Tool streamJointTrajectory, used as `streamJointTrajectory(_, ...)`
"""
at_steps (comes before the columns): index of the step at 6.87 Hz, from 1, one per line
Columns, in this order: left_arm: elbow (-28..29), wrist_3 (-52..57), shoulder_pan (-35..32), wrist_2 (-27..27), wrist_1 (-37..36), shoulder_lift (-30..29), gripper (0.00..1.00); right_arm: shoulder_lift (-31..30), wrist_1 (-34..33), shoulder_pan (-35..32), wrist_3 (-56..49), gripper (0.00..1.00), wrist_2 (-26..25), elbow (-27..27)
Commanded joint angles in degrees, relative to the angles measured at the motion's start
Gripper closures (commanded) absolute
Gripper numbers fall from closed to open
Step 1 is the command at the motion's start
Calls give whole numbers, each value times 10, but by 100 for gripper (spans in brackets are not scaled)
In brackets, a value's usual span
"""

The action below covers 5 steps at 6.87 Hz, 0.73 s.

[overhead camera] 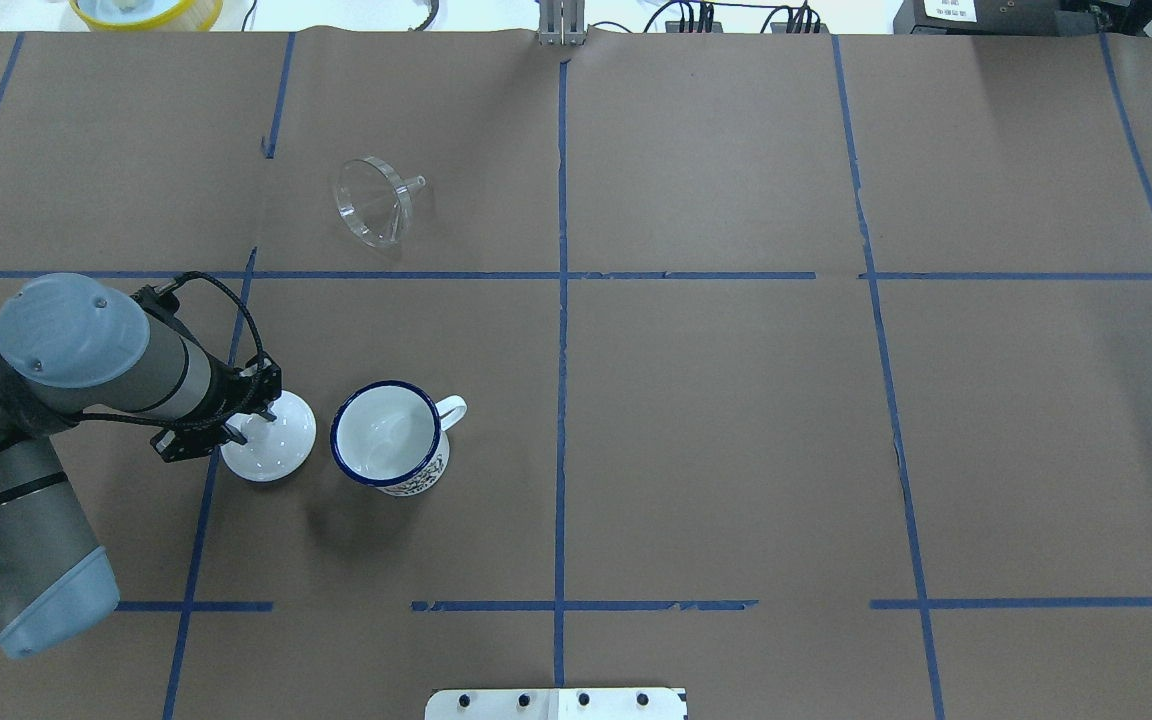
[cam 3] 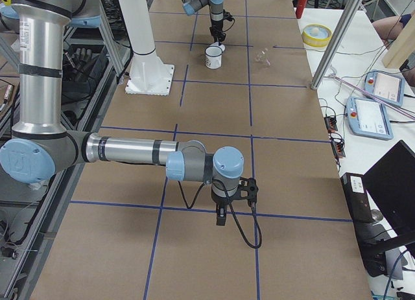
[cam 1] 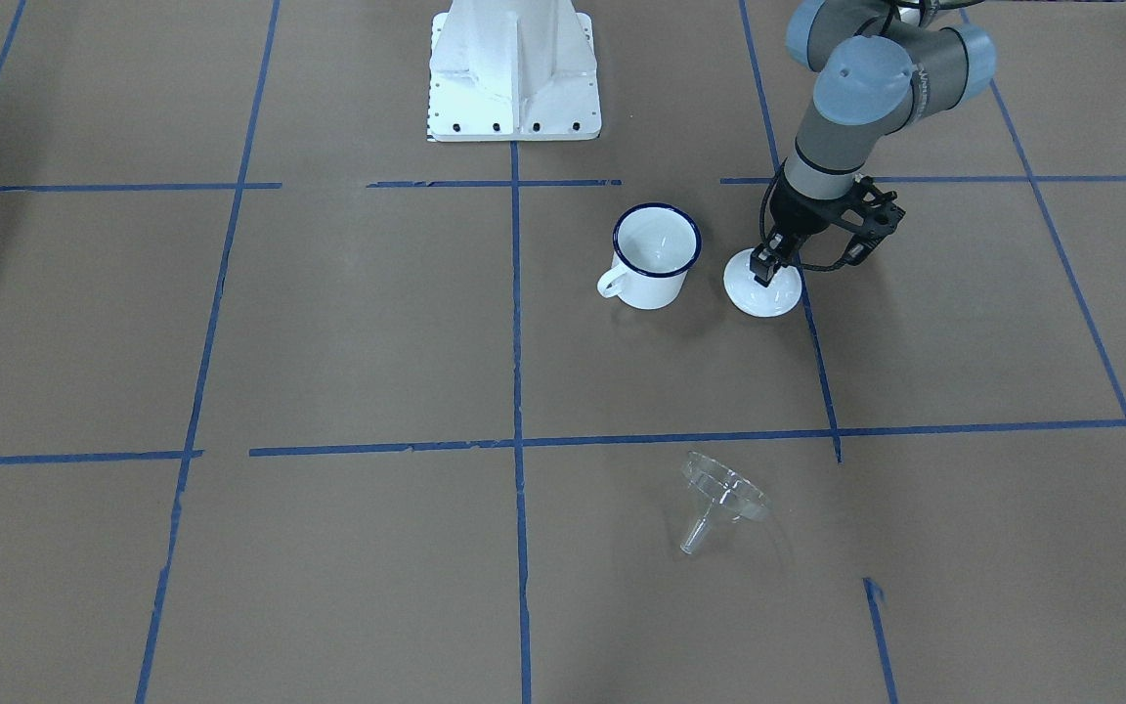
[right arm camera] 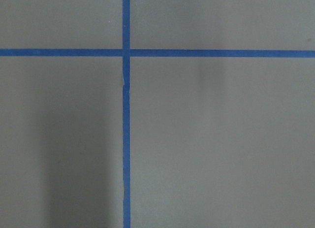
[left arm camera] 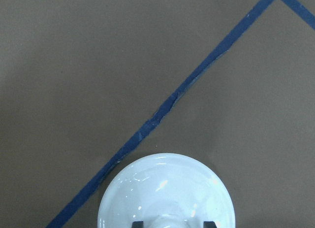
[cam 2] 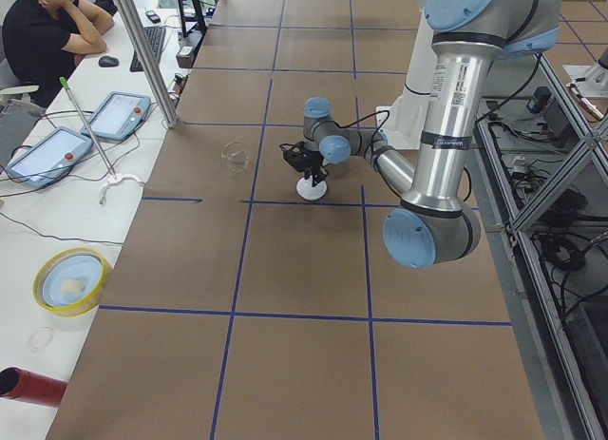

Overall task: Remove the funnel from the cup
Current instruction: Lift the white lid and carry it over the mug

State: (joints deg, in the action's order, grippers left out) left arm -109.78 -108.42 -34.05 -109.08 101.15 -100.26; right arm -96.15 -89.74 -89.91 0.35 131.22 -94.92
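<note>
The clear funnel (cam 1: 724, 499) lies on its side on the brown paper, well away from the cup, and also shows in the overhead view (overhead camera: 376, 200). The white cup (cam 1: 656, 256) with a dark blue rim stands upright with nothing in it (overhead camera: 386, 435). A white domed lid (cam 1: 763, 293) with a knob sits on the table beside the cup (overhead camera: 276, 440). My left gripper (cam 1: 766, 272) is low over the lid. In the left wrist view its fingertips (left arm camera: 138, 223) straddle the knob with gaps on both sides. My right gripper (cam 3: 222, 217) hangs above the table far from these things; it is open.
The white robot base (cam 1: 514, 68) stands behind the cup. A yellow bowl (overhead camera: 146, 10) sits beyond the far table edge. An operator (cam 2: 47, 31) sits at a side desk with tablets. Blue tape lines (right arm camera: 126, 139) cross the paper.
</note>
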Motion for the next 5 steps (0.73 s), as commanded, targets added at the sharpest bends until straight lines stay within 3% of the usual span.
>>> streamJointTrajectory(1,-21,-1,-7,-2,-6,1,100,0,0,0,0,0,0,0)
streamJointTrajectory(5,-133,1,-42,-3,-135,-17,100,0,0,0,0,0,0,0)
